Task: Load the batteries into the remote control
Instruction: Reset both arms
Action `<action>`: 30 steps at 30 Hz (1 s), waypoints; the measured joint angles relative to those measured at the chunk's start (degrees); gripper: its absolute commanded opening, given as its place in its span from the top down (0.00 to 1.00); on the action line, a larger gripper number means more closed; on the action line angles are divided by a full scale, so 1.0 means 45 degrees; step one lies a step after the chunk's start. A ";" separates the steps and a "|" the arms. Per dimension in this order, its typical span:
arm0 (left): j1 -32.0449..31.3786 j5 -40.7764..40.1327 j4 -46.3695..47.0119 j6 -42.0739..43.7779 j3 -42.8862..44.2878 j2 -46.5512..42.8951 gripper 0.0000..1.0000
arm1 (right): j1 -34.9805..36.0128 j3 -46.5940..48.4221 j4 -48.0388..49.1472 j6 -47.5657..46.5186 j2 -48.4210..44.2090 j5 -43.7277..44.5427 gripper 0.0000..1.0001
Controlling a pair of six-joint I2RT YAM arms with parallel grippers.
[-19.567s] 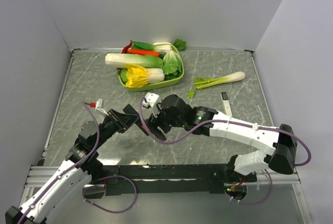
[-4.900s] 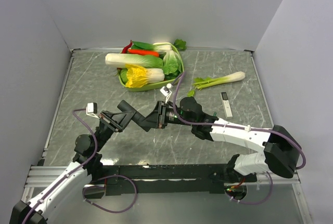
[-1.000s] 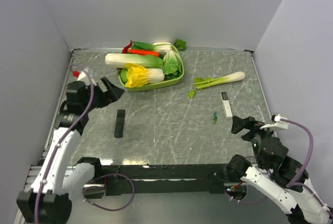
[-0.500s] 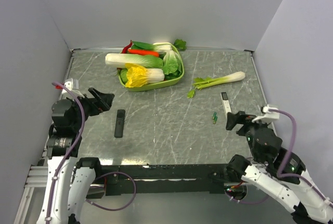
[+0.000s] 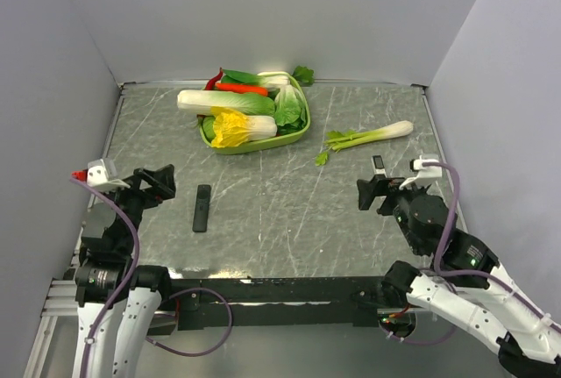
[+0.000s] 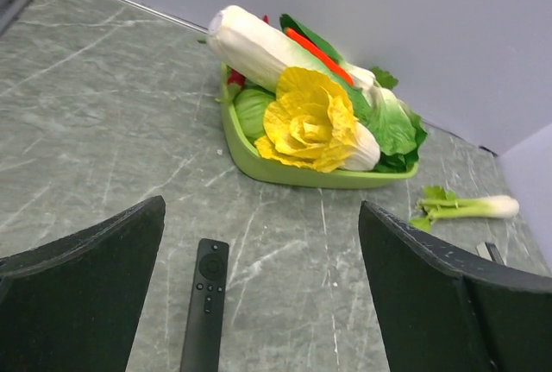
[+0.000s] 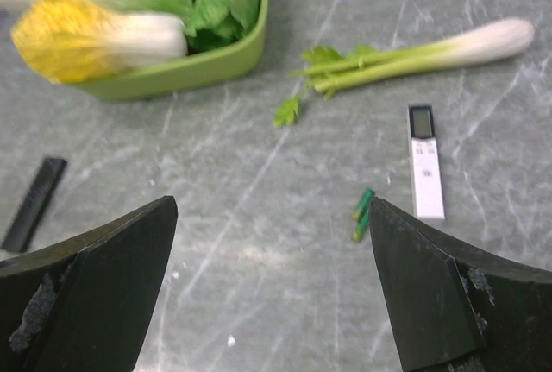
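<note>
Grey marbled tabletop is carrying everything loose. The remote control is lying button-face up near the left gripper, so its slot is facing down (unseen). Two green batteries are lying together just beside a white device, well apart from the remote. Left gripper and right gripper are both hanging spread wide, carrying nothing. Loading is looking over: the remote is laid back down and both arms are drawing back, with these cells left on the table.

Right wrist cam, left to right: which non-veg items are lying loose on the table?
remote control → batteries, a green pair lying close together → white device with a dark top end
</note>
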 measured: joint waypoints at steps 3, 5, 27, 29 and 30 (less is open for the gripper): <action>-0.0136 -0.0733 -0.0058 -0.0083 0.0000 -0.0131 0.03 | 0.0000 -0.0486 0.0695 -0.0335 -0.0704 0.0350 0.01; -0.0175 -0.1180 -0.0117 -0.0102 0.0019 -0.0238 0.03 | 0.0000 -0.0670 0.0957 -0.0529 -0.1035 0.0709 0.00; -0.0583 -0.3332 -0.0539 -0.0175 0.0325 -0.0301 0.03 | 0.0000 -0.1515 0.3026 -0.2200 -0.2006 0.3429 0.00; -0.0583 -0.3468 -0.0607 -0.0223 0.0325 -0.0301 0.03 | 0.0000 -0.1540 0.3036 -0.2200 -0.2025 0.3531 0.00; -0.0583 -0.3507 -0.0627 -0.0228 0.0325 -0.0301 0.03 | 0.0000 -0.1564 0.3036 -0.2200 -0.2055 0.3570 0.01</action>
